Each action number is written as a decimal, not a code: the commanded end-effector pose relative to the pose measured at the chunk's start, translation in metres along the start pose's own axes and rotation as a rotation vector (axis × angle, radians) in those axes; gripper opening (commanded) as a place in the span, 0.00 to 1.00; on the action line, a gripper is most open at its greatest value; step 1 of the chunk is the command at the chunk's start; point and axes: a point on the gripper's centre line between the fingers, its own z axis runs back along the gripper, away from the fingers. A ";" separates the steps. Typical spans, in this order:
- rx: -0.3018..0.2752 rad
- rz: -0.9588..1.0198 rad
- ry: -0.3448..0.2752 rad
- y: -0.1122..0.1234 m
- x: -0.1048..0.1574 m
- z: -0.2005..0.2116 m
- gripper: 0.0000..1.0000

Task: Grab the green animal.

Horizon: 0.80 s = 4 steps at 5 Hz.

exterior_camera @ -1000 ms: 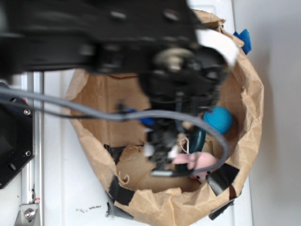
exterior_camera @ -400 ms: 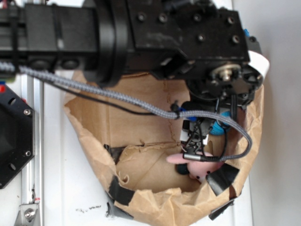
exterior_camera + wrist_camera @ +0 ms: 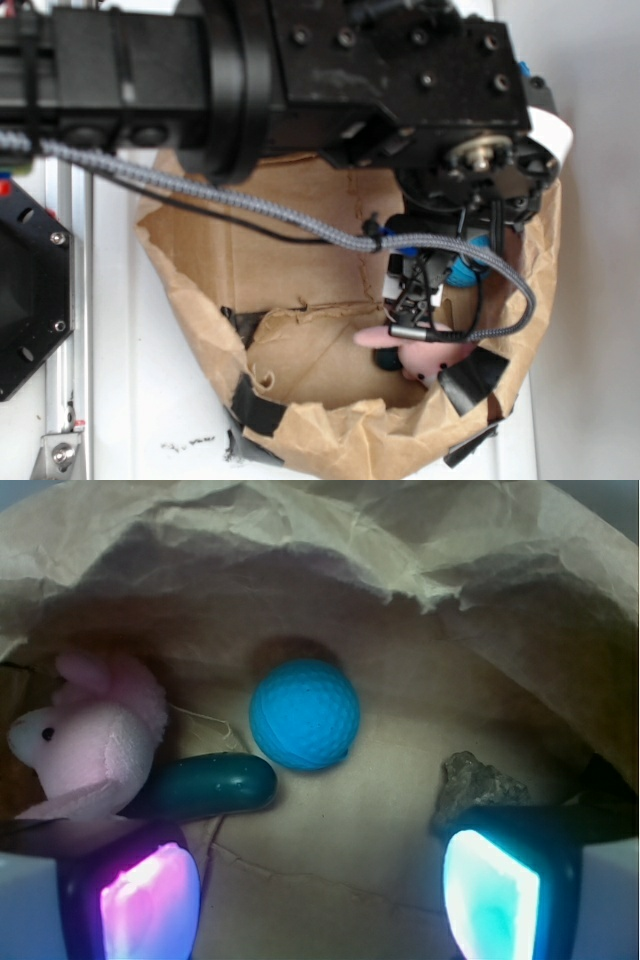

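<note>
- In the exterior view, we saw the black arm reaching across the top of a crumpled brown paper bag that lay on the white tabletop, its rim patched with black tape.
- The jaws hung inside the bag near its right wall, close to a pink plush bunny; a grey braided cable looped down past them.
- Part of a blue ball showed behind the arm, just beside the bag's right wall.
- From this view we could not tell how far the jaws stood apart, and we could not find the green animal.
- In the wrist view, the jaws stood wide open and held nothing, with one finger glowing pink and the other glowing teal at the bottom corners.
- The pink plush bunny lay at the left, touching a dark green oblong object.
- The blue ball sat just beside that object, towards the back wall of the bag.
- A small grey stone-like lump rested just above the teal finger.
- The green animal did not show here either, so we cannot say where it lay.
</note>
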 end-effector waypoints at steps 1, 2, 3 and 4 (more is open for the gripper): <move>0.007 -0.046 -0.012 0.008 -0.007 0.010 1.00; -0.052 -0.083 -0.050 0.003 -0.008 0.029 1.00; -0.092 -0.088 -0.071 0.004 -0.006 0.049 1.00; -0.114 -0.100 -0.109 0.005 -0.004 0.062 1.00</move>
